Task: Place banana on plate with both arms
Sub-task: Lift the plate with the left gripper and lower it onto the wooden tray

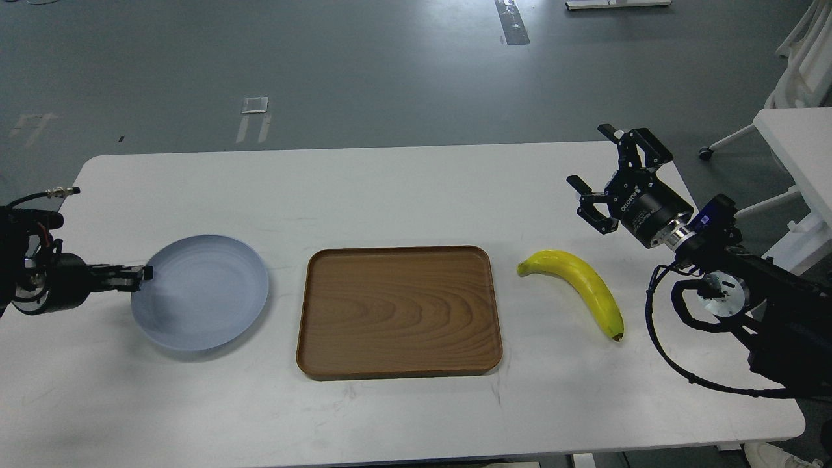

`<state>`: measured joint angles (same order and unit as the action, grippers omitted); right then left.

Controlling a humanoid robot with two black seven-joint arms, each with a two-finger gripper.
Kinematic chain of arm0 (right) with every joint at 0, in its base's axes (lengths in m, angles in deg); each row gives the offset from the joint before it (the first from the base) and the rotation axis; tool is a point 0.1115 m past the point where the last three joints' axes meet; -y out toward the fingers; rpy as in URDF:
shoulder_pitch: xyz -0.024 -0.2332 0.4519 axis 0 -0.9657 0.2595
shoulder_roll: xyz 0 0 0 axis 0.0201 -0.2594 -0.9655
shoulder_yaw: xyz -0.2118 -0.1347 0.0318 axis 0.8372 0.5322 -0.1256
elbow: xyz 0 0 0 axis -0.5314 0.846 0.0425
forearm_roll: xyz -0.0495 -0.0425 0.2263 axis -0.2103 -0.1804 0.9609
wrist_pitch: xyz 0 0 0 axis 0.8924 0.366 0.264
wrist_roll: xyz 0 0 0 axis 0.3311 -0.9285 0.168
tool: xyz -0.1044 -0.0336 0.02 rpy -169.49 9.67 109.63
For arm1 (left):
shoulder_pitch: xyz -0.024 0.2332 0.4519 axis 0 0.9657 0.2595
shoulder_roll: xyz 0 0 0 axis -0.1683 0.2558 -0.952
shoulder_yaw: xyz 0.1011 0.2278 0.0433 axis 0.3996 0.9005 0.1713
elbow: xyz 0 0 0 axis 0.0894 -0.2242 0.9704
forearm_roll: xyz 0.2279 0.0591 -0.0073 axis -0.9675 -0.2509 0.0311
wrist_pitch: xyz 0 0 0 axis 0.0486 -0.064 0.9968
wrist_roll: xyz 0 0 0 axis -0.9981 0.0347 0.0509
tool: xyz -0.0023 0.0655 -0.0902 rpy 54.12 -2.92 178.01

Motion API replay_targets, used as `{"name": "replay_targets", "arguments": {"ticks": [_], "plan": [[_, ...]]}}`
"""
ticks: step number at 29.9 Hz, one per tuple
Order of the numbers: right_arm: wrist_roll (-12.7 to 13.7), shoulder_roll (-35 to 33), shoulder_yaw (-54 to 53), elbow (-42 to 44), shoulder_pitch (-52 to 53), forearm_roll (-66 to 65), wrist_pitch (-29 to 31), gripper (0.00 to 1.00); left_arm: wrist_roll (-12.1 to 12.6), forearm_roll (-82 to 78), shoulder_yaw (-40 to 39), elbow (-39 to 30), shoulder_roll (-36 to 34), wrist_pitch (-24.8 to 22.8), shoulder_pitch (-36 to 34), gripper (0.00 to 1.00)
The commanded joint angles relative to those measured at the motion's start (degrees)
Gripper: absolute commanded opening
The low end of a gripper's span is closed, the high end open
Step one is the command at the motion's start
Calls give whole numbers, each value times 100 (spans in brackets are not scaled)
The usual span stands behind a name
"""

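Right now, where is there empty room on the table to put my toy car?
Bare table runs behind the plate, wooden tray and banana, and along the near edge. The gaps beside the tray are narrower. The left gripper crowds the plate's rim.

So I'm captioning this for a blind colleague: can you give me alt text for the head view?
A banana lies on a white table right of a wooden tray, with a pale blue plate to the tray's left. The left gripper touches the plate's left rim, and the right gripper hovers open above and beyond the banana.
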<state>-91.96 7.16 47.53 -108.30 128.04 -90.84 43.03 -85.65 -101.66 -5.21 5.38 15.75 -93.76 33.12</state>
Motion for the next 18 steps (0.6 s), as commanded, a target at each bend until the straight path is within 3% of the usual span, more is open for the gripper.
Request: {"name": "replay_targets", "arguments": {"ticks": [1,6,8,18], "plan": [[0,-30,2,3,18,0,0,100,-4,21,1,-443,6,-499,-710,0],[0,-39,-7,3,18,0,0,100,-4,-23,9,-1156,120,-711,-1195,0],[0,-39,-16,12,9,0,0,100,-4,-23,9,-1263,514,-769,-1336,0],[0,-57,-33,47,-35,9,0,100,-4,-49,747,-297,2465,-769,-1802,0]]}}
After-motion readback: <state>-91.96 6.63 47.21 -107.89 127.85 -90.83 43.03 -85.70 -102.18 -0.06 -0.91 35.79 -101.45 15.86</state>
